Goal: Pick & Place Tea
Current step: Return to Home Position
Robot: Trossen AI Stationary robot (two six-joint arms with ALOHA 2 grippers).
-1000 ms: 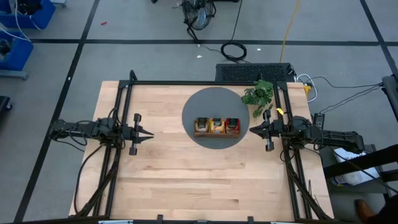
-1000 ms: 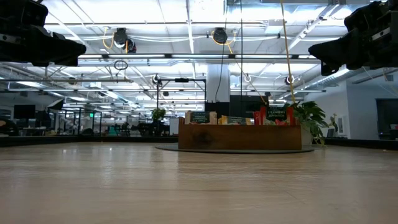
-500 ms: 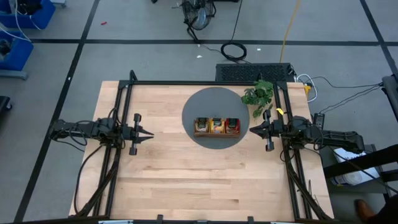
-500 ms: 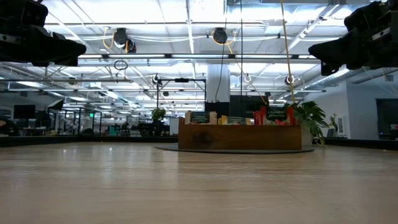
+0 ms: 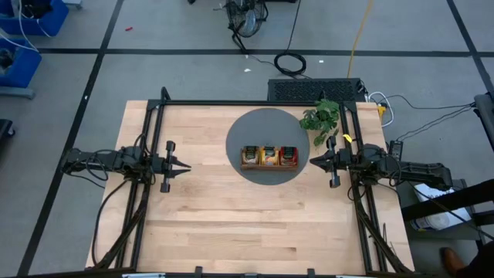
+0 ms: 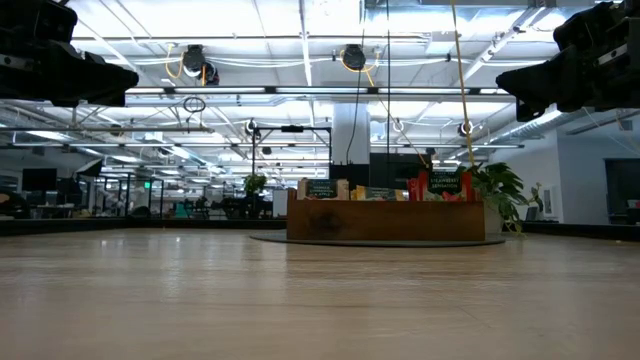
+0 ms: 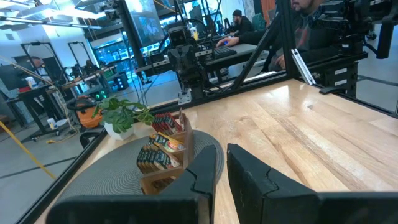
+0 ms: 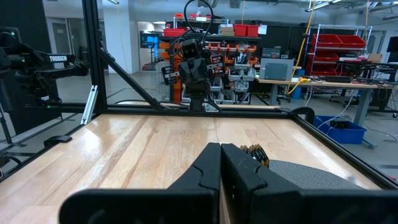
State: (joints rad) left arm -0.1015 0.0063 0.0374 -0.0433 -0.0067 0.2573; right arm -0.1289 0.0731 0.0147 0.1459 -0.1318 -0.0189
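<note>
Homing step, judging by the layout: the left gripper (image 5: 185, 164) and right gripper (image 5: 312, 161) hovered at opposite table edges, jaws pinched together, empty. The tea (image 5: 269, 156) sat in the wooden tray (image 5: 268, 167) between them, seemingly all sorted. Next called for parking, no grasp.
</note>
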